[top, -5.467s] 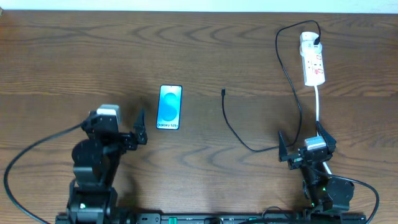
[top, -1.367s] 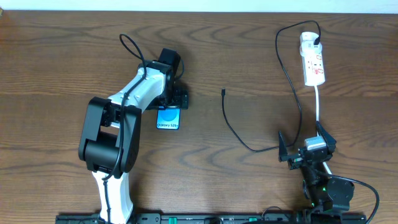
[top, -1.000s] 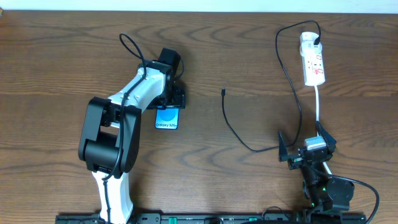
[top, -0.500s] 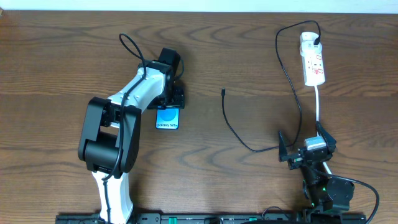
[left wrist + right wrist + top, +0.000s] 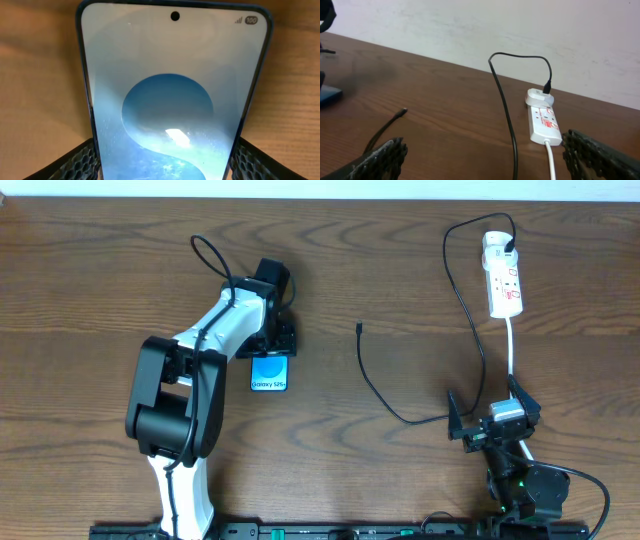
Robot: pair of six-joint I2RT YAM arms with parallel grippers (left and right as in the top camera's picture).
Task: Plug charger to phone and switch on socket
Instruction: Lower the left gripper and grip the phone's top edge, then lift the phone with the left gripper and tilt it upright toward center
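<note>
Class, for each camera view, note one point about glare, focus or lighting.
Left wrist: a white glare spot on the phone screen, wood behind it soft. Right wrist: socket sharp, its own fingers at the bottom corners slightly blurred. Overhead: even light, no harsh shadows.

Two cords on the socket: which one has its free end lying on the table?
The thin black charger; its tip lies loose right of the phone. The thicker white cord runs on under the right gripper.
</note>
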